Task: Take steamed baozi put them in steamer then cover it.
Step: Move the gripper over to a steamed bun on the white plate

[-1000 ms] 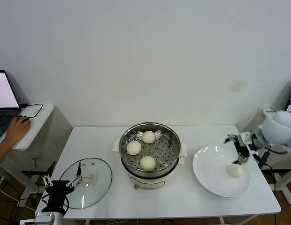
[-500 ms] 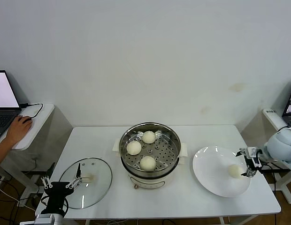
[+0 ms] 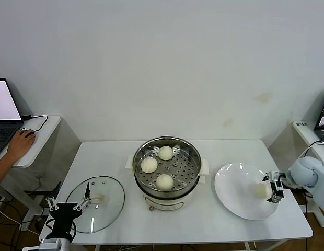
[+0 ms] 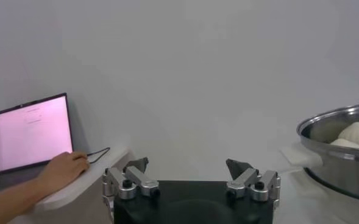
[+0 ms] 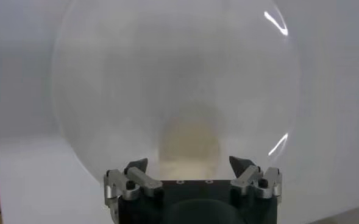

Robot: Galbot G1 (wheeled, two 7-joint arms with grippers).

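Since three buns already sit in the steamer (image 3: 166,166), the risk is all in the last bun (image 3: 259,190), which lies on the white plate (image 3: 232,188) at the right end of the table (image 3: 214,219). From the head camera the right gripper (image 3: 274,188) is low at the plate's outer edge, just beside that bun, jaws spread wide with nothing in them. If it comes in too flat it could shove the bun across the plate, or clip the rim and tip the plate toward the table edge. The left gripper (image 3: 68,204) hangs parked at the near left corner, also wide and empty, hovering over the edge of the glass lid (image 3: 96,201) that lies flat on the table. A person's hand (image 3: 20,145) rests by a laptop on the side desk, well apart from everything.

From the left wrist camera both fingers (image 4: 135,176) stand wide apart and hold nothing; the steamer's rim shows off to one side with buns inside it. No trouble there unless that arm swings early and knocks the lid.

From the right wrist camera the bun (image 5: 190,141) sits dead ahead between the spread fingers (image 5: 246,170), on the plate. I'd guess soft dough squashes or sticks if pinched hard, and a shallow grip could drop it on the way over.
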